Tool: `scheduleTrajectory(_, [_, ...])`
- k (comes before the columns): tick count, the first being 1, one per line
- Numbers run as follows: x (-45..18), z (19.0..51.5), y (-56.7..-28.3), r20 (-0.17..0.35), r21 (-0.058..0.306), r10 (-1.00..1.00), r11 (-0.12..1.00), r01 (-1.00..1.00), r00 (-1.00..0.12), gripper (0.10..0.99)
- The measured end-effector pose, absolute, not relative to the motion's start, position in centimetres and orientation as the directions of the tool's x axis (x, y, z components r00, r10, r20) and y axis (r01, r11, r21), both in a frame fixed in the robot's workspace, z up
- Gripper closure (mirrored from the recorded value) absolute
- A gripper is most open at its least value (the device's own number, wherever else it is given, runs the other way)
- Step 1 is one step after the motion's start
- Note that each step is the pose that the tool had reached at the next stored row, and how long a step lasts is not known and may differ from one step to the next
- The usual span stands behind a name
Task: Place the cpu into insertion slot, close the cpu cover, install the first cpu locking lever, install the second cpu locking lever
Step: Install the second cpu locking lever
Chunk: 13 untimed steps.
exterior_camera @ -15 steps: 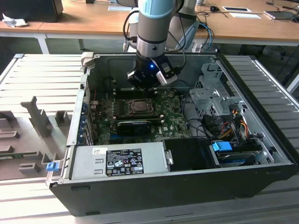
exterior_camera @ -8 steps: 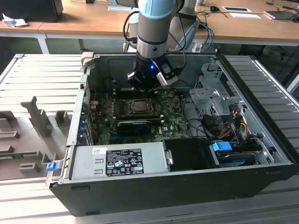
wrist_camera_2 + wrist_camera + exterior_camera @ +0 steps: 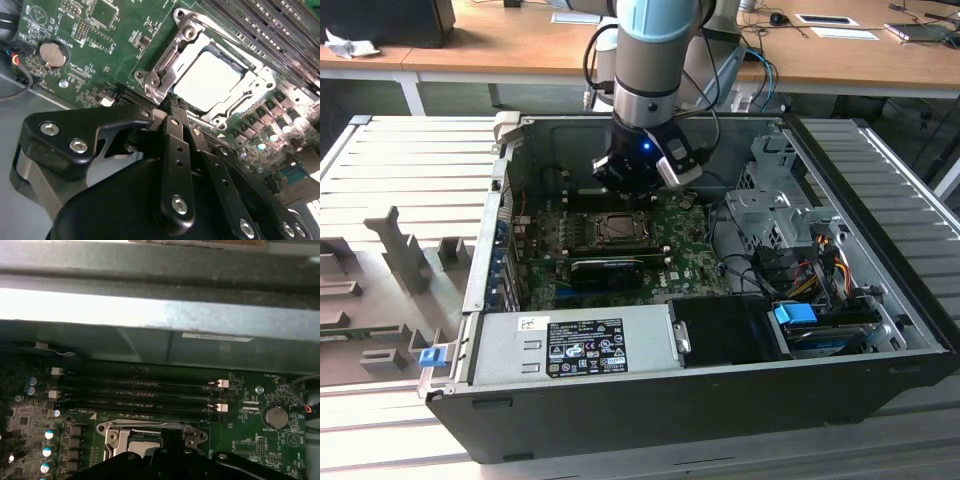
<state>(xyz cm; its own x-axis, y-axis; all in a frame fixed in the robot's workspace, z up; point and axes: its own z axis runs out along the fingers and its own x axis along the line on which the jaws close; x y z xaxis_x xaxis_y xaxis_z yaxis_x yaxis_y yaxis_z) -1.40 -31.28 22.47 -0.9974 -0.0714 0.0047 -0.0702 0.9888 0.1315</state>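
Observation:
The cpu [image 3: 207, 80], a pale silver square, lies in the insertion slot [image 3: 620, 229] on the green motherboard. The cpu cover [image 3: 172, 55], a metal frame plate, lies flat around it. My gripper [image 3: 169, 104] hangs just above the slot's edge, at the corner with the metal latch [image 3: 154, 80]. Its two black fingers [image 3: 176, 150] run together to a point, shut, with nothing visible between them. In the first wrist view the gripper [image 3: 172, 442] hides the middle of the slot [image 3: 120, 437]. The exterior view has the gripper [image 3: 632, 188] right behind the slot, inside the open case.
Long black memory slots [image 3: 145, 392] run beside the socket. A coin battery [image 3: 52, 54] sits on the board. A black card [image 3: 610, 268], the power supply [image 3: 590, 345], a drive cage [image 3: 770, 205] and loose cables [image 3: 810, 270] crowd the case. The case wall [image 3: 160, 315] rises close by.

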Motion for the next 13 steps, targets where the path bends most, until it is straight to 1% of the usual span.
scheduleTrajectory(6, [-1.4, 24.8, -31.3, 0.005, 0.132, -0.072, 0.989, -0.071, -0.997, 0.98])
scheduleTrajectory(13, [-1.5, 24.7, -34.0, 0.008, 0.128, -0.072, 0.989, -0.07, -0.997, 0.98])
